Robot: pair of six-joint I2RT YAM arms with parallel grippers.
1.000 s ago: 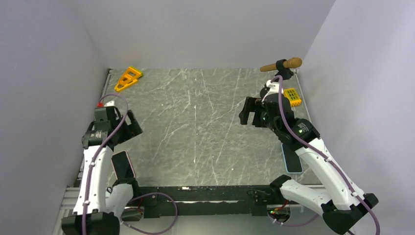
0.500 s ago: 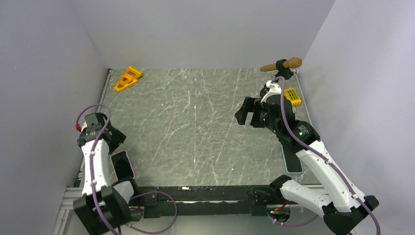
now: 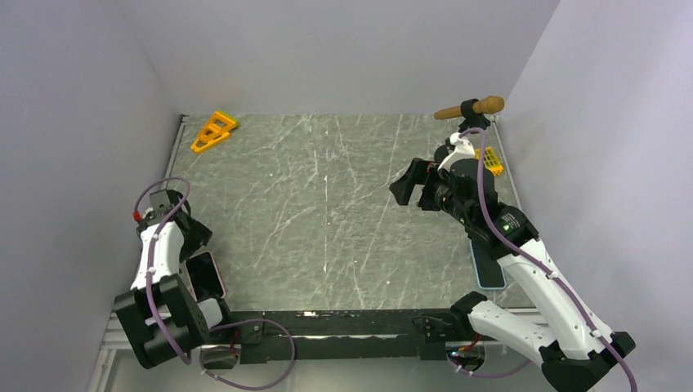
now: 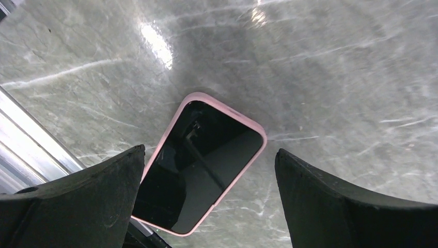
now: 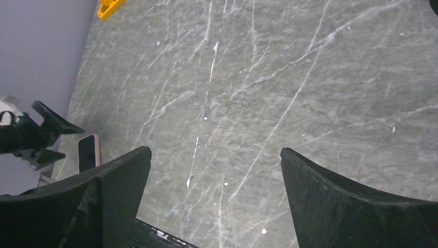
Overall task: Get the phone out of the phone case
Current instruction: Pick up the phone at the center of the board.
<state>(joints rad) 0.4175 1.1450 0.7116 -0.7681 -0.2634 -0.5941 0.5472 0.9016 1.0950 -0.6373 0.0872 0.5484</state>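
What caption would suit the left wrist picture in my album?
Open left gripper hovers over a phone in its pink case, lying screen-up on the grey table.

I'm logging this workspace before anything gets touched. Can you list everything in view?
phone: one, black screen in a pink phone case, near left of the table, screen up
triangular piece: one, orange, far left corner
wooden tool: one, brown with a black collar, far right corner
gridded block: one, yellow, far right, partly behind the right arm
flat pad: one, dark with a blue edge, near right, under the right arm
table: one, grey marbled
left gripper: one, black, open, above the phone
right gripper: one, black, open, over bare table
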